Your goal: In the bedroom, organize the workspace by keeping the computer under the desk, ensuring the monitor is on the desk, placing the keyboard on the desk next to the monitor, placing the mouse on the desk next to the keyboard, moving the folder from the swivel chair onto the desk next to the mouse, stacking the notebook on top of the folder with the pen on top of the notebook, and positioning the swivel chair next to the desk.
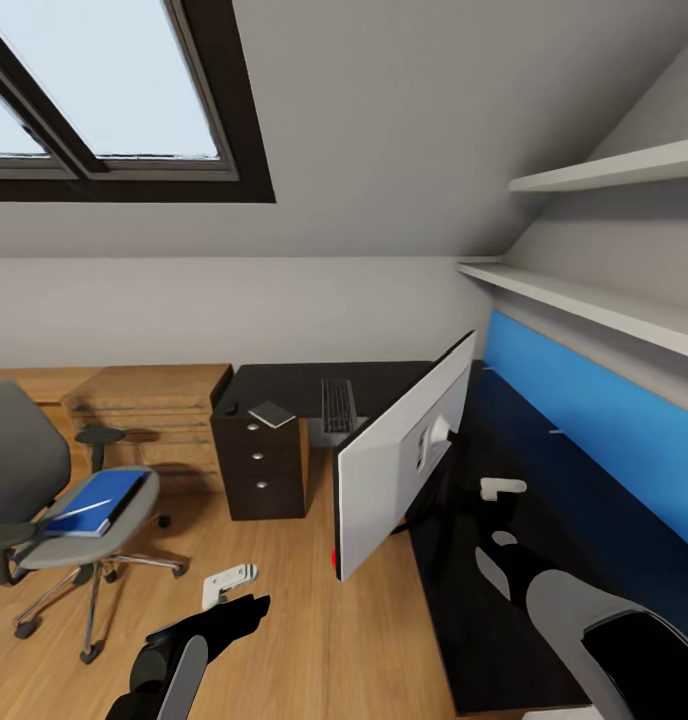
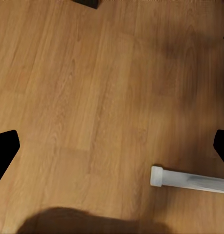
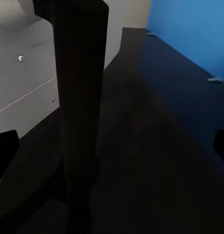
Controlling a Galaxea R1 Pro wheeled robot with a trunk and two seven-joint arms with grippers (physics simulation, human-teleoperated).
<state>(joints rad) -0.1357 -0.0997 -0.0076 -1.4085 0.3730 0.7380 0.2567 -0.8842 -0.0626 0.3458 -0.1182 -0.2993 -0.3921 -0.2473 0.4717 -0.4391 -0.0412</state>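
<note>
Black glossy surface carries the monitor, its white back toward me. My right fingers look spread just beside its stand; I'd square up and close low on that post. Left fingers hang apart over the floor. Blue folder waits on the swivel chair; keyboard and notebook sit beyond.

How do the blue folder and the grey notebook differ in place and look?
The flat bright-blue folder lies on the grey swivel chair's seat; the thin grey notebook lies on the glossy black desk. The folder looks larger and carries a slim white stick; the notebook's cover is bare. Both lie flat.
</note>
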